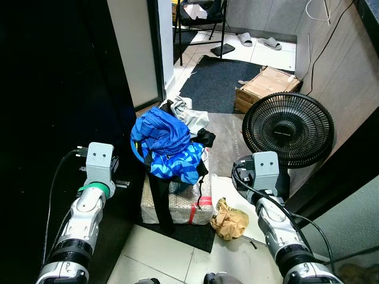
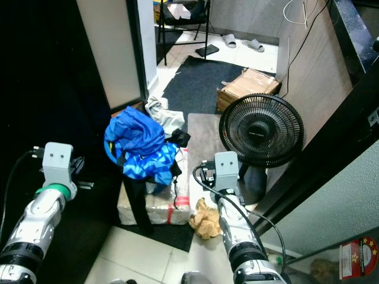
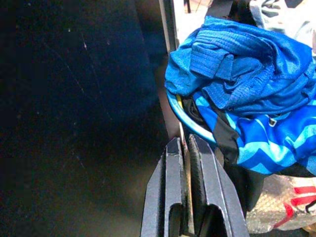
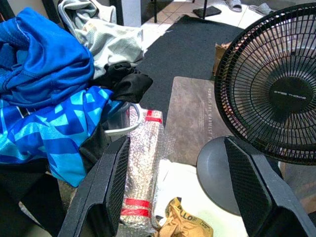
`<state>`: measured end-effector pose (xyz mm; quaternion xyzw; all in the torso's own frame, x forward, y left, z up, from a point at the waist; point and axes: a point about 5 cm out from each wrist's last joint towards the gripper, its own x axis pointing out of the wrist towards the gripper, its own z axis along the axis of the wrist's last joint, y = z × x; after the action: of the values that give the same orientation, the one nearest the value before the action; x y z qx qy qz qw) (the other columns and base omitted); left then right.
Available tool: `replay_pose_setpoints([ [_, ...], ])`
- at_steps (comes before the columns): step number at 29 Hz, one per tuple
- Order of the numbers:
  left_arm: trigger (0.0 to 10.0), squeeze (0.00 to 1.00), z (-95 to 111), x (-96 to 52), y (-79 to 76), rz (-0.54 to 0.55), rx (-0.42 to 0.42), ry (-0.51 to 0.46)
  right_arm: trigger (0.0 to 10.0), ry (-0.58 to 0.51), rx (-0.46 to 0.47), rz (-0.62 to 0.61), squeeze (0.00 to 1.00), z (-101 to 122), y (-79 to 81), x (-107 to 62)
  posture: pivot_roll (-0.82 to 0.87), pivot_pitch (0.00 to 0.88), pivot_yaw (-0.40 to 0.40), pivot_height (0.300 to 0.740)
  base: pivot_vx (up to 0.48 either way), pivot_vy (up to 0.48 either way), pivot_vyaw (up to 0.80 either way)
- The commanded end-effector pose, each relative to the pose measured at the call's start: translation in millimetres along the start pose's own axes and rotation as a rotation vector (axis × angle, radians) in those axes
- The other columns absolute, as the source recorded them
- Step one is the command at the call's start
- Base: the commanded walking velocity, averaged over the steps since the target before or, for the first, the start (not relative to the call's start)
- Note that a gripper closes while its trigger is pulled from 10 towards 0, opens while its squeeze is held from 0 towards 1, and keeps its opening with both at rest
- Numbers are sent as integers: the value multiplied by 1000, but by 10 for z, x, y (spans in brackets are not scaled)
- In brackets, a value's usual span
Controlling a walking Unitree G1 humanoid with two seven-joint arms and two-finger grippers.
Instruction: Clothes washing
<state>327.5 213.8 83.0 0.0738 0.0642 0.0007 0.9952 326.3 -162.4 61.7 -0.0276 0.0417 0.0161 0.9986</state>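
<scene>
A heap of blue clothes (image 1: 163, 139) fills a blue basin (image 3: 190, 123) that rests on a bubble-wrapped package (image 1: 183, 207). A grey-white garment (image 1: 189, 115) and a black one (image 1: 206, 137) lie at the heap's far side. A black piece (image 1: 159, 198) hangs down the front of the package. My left gripper (image 3: 186, 140) is shut with nothing in it, low at the left of the basin beside a dark panel. To the right of the heap my right gripper (image 4: 177, 143) stands open, between the package and the fan, holding nothing.
A black floor fan (image 1: 288, 130) stands close on the right. Crumpled brown paper (image 1: 231, 219) lies on the floor by the package. Beyond are a cardboard box (image 1: 266, 86), a dark mat (image 1: 216, 80), a chair (image 1: 198, 18) and slippers (image 1: 257, 41). A dark panel (image 1: 53, 89) closes the left.
</scene>
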Motion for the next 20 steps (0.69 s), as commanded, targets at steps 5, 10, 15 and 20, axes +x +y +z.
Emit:
replay_pose_setpoints([
  [5, 10000, 0, -44, -15, 22, -3, 4, 10, 10000, 16, 7, 0, 0, -40, 20, -25, -90, 30, 78, 740, 0, 0, 0],
  [10, 10000, 0, -46, 0, 15, -10, 9, 15, 10000, 8, 16, -12, 0, -29, 8, -26, -95, 22, 80, 740, 0, 0, 0],
  [15, 10000, 0, -19, 25, -15, -17, 4, 8, 10000, 7, 15, -17, 0, -31, -8, -32, -103, 23, 91, 740, 0, 0, 0],
  [20, 10000, 0, -18, 31, -25, -26, 7, 10, 10000, 0, 16, -22, 0, -20, -20, -35, -114, 30, 94, 740, 0, 0, 0],
])
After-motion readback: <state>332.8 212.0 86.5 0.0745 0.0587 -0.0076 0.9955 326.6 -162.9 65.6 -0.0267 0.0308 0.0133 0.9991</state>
